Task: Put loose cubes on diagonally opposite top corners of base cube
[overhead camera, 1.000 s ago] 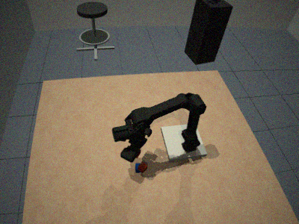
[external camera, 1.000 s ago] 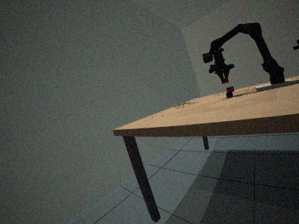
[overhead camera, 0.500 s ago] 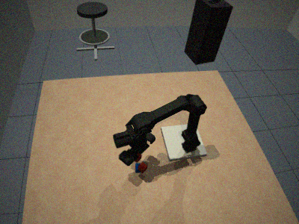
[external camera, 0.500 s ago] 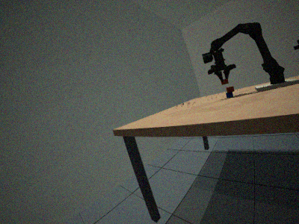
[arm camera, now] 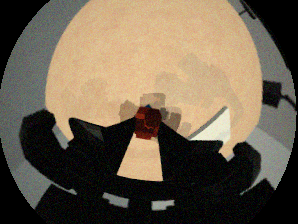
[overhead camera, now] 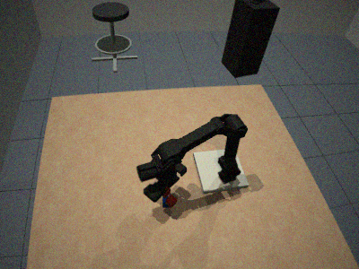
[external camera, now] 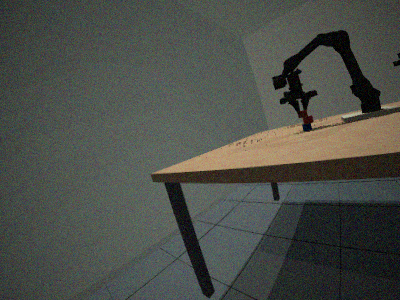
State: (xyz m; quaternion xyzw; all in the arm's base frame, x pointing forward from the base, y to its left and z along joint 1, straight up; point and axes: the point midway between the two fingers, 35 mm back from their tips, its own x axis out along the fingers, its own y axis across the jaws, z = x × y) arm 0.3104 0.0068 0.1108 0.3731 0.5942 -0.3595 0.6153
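The blue base cube [overhead camera: 165,200] [external camera: 307,128] stands on the table, with a loose red cube [overhead camera: 170,200] [external camera: 308,120] on top of it, toward one side. My gripper [overhead camera: 166,192] [external camera: 302,113] [arm camera: 147,121] points down and is shut on the other red cube [overhead camera: 166,193] [external camera: 302,115] [arm camera: 148,114]. The held cube is right beside the resting red cube, at or slightly above its height. I cannot tell whether they touch or whether the held cube rests on the base. In the wrist view, red surfaces overlap and nearly hide the blue cube.
The wooden table [overhead camera: 103,130] [external camera: 250,155] carries the arm's white base plate [overhead camera: 207,172] [arm camera: 217,131], to the right of the cubes in the top view. A stool [overhead camera: 110,12] and a dark box-like column [overhead camera: 249,38] stand on the floor beyond the table.
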